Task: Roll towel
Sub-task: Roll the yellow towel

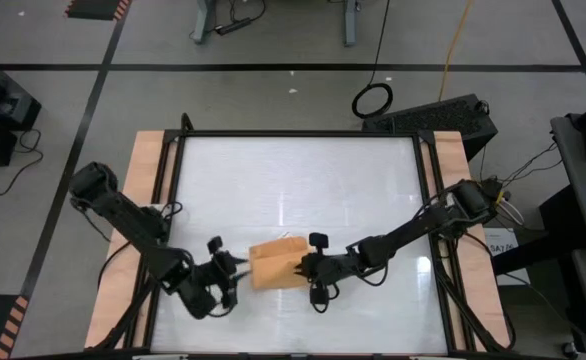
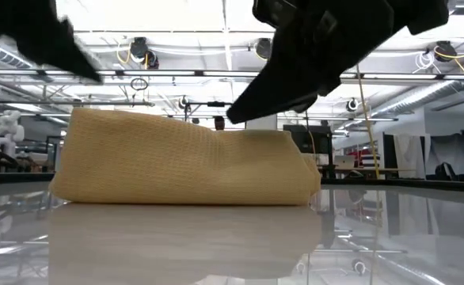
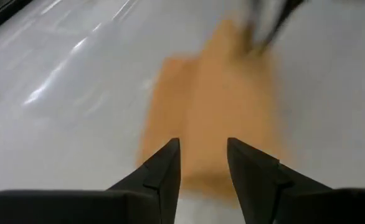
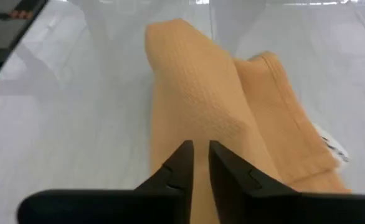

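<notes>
Left arm: it reaches in from the table's left edge, and the left gripper is well above the white table, just beside the left end of the towel. In the left wrist view its two dark fingers stand apart with a clear gap, the orange-tan cloth showing between and ahead of them; the fingers are parted and close on nothing. The tips do not touch the fabric.

Centre: the towel lies in the near half of the table, roughly midway between the side rails, gathered into a compact, bulky bundle rather than spread flat. The low view shows it as a thick mound resting on the glossy surface, higher at its left end and sloping down to the right. The right wrist view shows a raised fold on one side, a flatter hemmed layer beside it, and a small white tag at the hemmed edge.

Right arm: it stretches in from the table's right edge, and the right gripper is at the towel's right end. Its fingers stand almost together, a narrow slit between them, directly above the raised fold; whether cloth is pinched there cannot be told
</notes>
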Motion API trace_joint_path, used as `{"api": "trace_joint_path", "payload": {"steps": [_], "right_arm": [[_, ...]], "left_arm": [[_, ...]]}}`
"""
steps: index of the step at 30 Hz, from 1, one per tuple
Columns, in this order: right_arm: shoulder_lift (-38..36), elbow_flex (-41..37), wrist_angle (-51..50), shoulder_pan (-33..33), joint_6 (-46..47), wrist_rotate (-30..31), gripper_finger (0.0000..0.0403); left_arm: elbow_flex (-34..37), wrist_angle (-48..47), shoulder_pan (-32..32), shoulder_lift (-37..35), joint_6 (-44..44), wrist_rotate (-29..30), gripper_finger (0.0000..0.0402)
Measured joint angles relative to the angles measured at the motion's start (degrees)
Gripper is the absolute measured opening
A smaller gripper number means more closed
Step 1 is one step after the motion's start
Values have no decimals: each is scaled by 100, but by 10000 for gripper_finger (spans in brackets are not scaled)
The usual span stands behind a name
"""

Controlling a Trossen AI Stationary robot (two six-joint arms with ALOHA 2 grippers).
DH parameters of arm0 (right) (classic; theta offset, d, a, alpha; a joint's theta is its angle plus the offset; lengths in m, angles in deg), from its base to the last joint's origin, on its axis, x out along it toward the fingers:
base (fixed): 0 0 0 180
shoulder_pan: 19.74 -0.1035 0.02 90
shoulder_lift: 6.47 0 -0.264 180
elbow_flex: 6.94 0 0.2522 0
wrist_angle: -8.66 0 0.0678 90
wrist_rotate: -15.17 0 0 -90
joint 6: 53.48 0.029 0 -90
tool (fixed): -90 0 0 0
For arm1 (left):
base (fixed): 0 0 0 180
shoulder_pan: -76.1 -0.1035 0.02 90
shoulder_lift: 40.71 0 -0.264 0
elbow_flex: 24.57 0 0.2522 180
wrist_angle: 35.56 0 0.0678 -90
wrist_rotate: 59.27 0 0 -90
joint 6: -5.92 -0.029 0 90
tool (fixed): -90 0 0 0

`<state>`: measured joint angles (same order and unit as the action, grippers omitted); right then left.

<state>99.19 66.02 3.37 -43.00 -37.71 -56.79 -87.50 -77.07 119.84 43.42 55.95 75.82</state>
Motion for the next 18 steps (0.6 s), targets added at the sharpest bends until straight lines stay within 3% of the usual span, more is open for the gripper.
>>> {"api": "trace_joint_path", "payload": {"steps": [4,10,14,18], "right_arm": [[-271,0,-566,-7,-137,-10,66],[-506,-26,-1620,-534,-349,21,119],[-470,-264,-1498,-925,-413,268,174],[-467,-642,-663,-1156,-647,804,243]], "left_arm": [[-2,1831,188,119,-775,97,136],[-7,4103,344,1036,-2272,141,151],[-7,4512,349,1660,-2812,168,200],[-4,4468,274,2196,-2885,186,262]]}}
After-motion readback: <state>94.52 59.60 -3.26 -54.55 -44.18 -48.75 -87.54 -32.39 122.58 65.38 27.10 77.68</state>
